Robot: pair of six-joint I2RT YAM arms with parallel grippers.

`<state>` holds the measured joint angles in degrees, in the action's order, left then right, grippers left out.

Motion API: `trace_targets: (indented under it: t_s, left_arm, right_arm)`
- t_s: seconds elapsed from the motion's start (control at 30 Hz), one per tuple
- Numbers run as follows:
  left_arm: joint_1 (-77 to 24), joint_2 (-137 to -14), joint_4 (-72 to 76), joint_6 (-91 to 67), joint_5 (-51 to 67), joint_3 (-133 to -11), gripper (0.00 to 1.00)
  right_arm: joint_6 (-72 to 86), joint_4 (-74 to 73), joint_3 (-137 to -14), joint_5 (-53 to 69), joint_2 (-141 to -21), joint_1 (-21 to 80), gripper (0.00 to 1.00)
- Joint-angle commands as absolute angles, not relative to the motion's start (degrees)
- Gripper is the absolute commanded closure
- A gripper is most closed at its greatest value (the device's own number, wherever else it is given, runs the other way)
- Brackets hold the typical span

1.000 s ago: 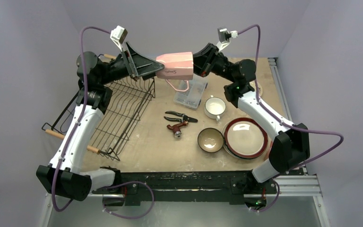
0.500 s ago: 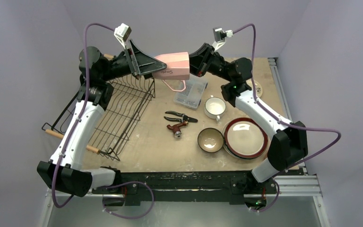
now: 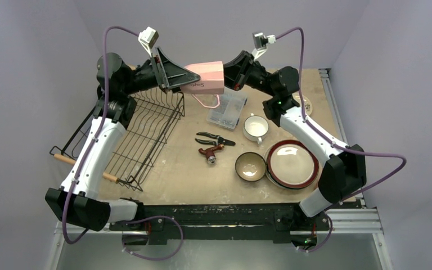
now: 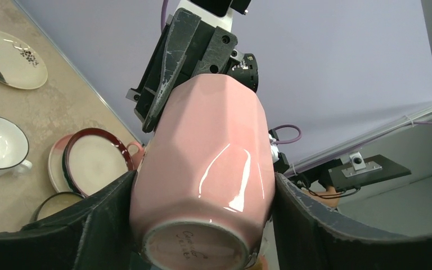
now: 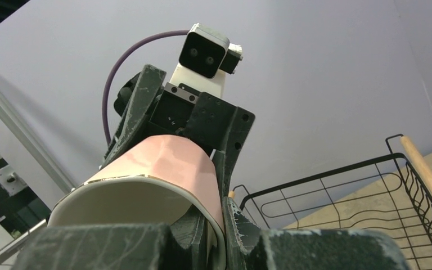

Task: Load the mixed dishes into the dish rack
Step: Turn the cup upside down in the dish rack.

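The pink mug (image 3: 207,79) is up in the air at the far side of the table, lying on its side with both arms reaching in to it from either end. Its base faces the left claw (image 3: 178,77) and its open mouth faces the right claw (image 3: 232,75); the handle hangs down underneath.

The left claw has its two fingers either side of the mug's lower body. From its own wrist camera the dark pads look pressed against the pink sides, with the base and its printed mark sitting between them. The right claw is pressed nearly together on the rim, one finger inside the white mouth and the other on the outer wall, so it pinches that thin edge of the mug.

The mug hangs near the far right corner of the dish rack (image 3: 146,135), not inside it. The rack sits on the left half of the table, under the left arm. Below and to the right of the mug lies a clear plastic box (image 3: 226,111). Nearer to me are a white cup (image 3: 255,127), a brown-rimmed bowl (image 3: 251,166) and a red-rimmed plate (image 3: 291,163) just beside it. Black and red hand tools (image 3: 212,145) lie in the middle of the table.
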<state>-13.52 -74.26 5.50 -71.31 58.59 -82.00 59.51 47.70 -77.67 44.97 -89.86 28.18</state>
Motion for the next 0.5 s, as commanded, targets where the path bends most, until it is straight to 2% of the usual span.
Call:
trace_targets:
  t_s: [0.0,0.07,0.13,0.23,0.33,0.47]
  left_arm:
    - [-14.5,-73.8,13.3,-73.4,61.2,-83.3,0.77]
    - [-14.1,-73.6,13.2,-73.2,60.9,-83.2,0.91]
    - [-13.2,-72.9,11.9,-72.3,60.3,-83.0,1.00]
    - [-11.5,-71.5,9.4,-71.5,59.5,-82.7,1.00]
    - [-9.4,-70.0,6.6,-70.9,58.4,-82.2,1.00]
    - [-5.8,-67.9,-6.5,-66.4,55.5,-83.5,1.00]
  right_arm:
    - [58.4,47.2,-81.4,41.7,-89.7,29.0,0.92]
    - [56.8,44.9,-81.1,41.5,-89.2,29.0,0.74]
    - [54.5,41.7,-80.3,40.8,-88.0,29.0,0.56]
    - [50.0,34.1,-79.4,39.0,-86.0,28.7,0.35]
    - [45.3,26.3,-79.5,36.6,-84.3,28.2,0.22]
    - [41.2,17.0,-79.3,32.7,-81.6,26.1,0.06]
